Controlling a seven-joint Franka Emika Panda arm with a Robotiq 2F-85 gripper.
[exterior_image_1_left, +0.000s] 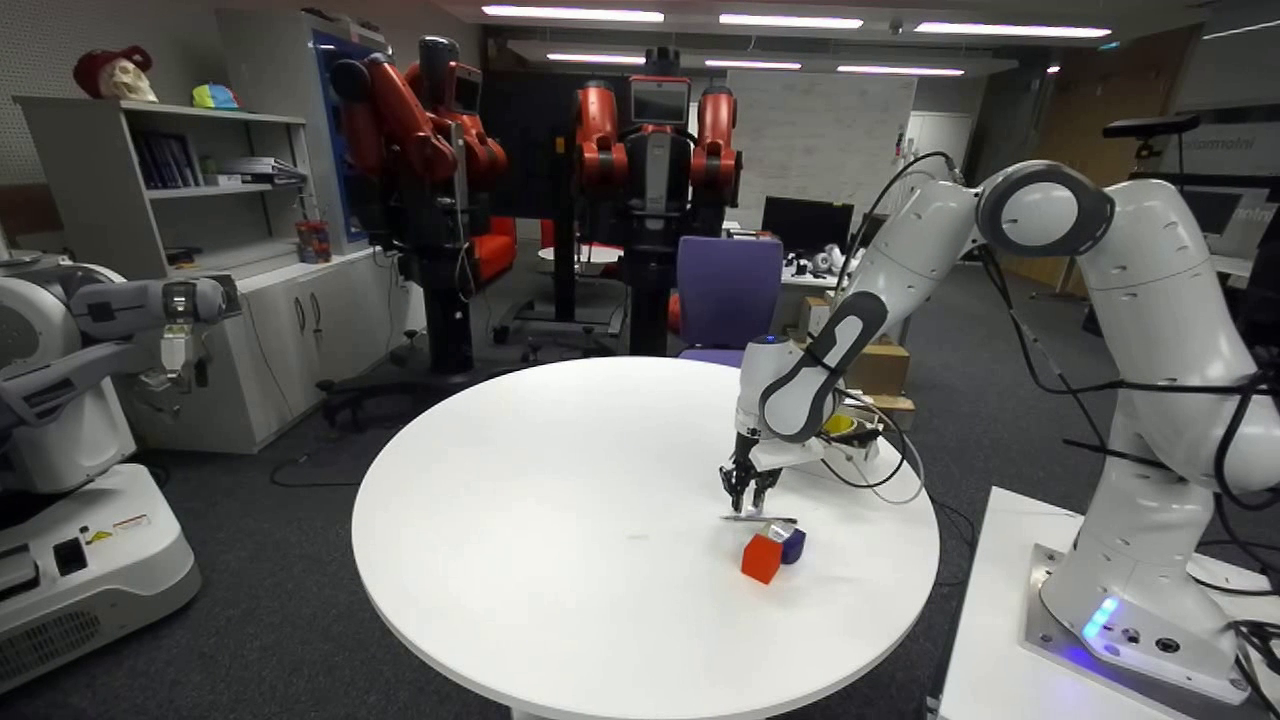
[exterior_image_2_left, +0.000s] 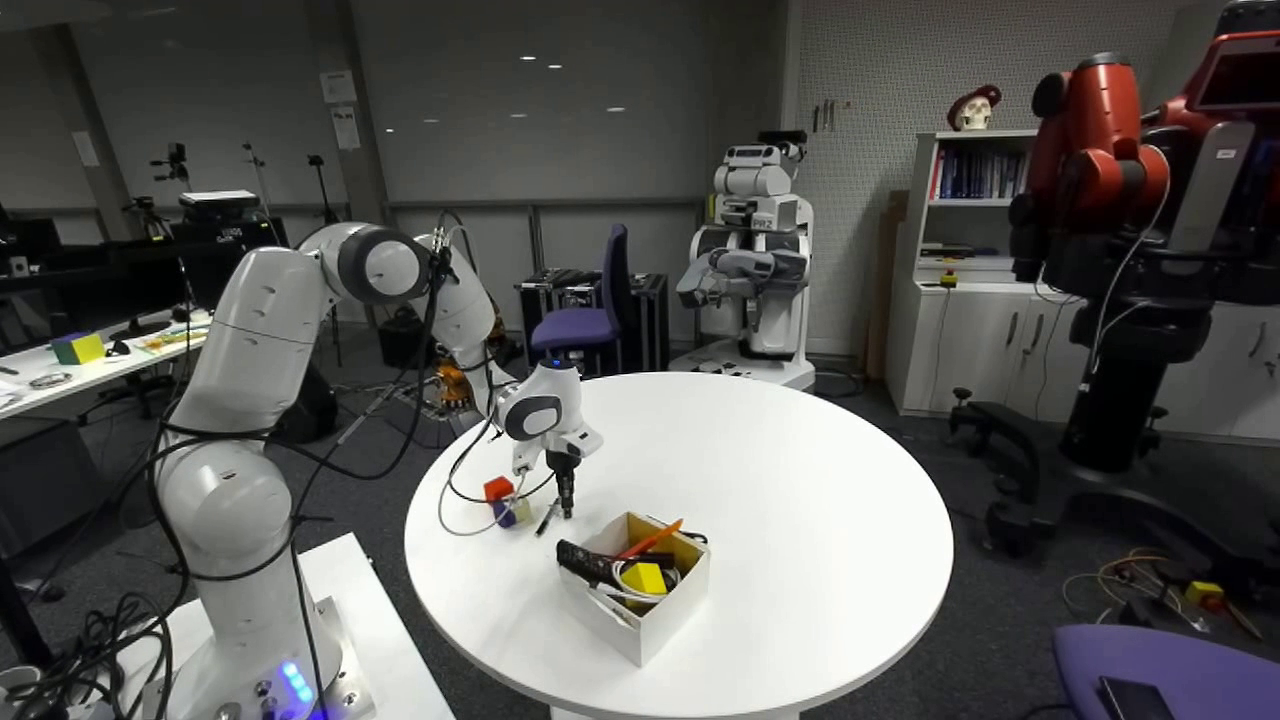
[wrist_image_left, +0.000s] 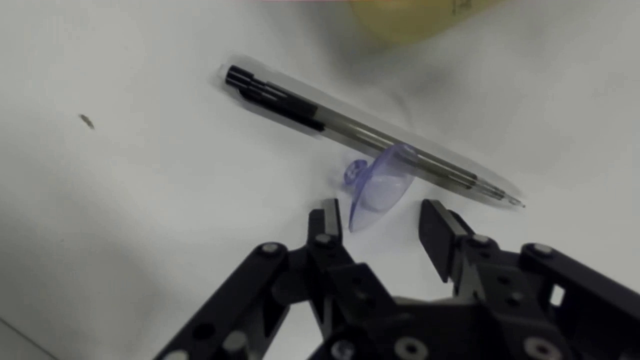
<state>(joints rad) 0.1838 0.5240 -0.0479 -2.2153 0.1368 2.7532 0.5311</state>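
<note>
Suction cup (wrist_image_left: 382, 190), clear with a violet tint, sits tilted near the middle of the wrist view, its knob toward the upper left and its rim overlapping a clear, black-clipped ballpoint pen (wrist_image_left: 355, 131); whether the two touch is hard to tell. Jaws at the bottom of that frame stand partly open, one on each side of the cup's lower edge, with white desk (wrist_image_left: 150, 200) showing in the gaps; they hold nothing. So the lining-up looks done, while no grip is made and the cup appears to rest unlifted. In an exterior view, a red cube (exterior_image_1_left: 763, 558) and a dark blue cube (exterior_image_1_left: 793, 546) lie just below the pen, right of centre. A white box (exterior_image_2_left: 675, 610), at lower centre in an exterior view, holds a yellow block (exterior_image_2_left: 643, 578).
</note>
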